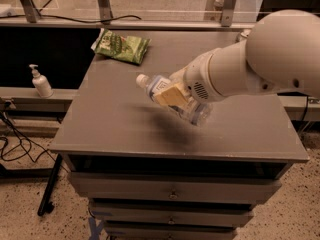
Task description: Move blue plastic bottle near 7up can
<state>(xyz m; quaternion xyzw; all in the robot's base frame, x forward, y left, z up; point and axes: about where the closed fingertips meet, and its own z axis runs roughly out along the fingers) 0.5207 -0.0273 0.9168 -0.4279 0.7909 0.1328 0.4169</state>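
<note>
The blue plastic bottle (159, 86) is clear with a white cap pointing left. It is tilted and held above the middle of the grey table (105, 126), with its shadow on the top below it. My gripper (174, 97) is shut around the bottle's middle, and its tan fingers (170, 95) show against the plastic. The big white arm reaches in from the right. Only the metal top of the 7up can (243, 34) shows at the far right of the table, behind the arm.
A green snack bag (121, 46) lies at the table's back left. A small white pump dispenser (40, 82) stands on a lower shelf to the left. Drawers sit under the tabletop. Metal frame posts and cables run behind the table.
</note>
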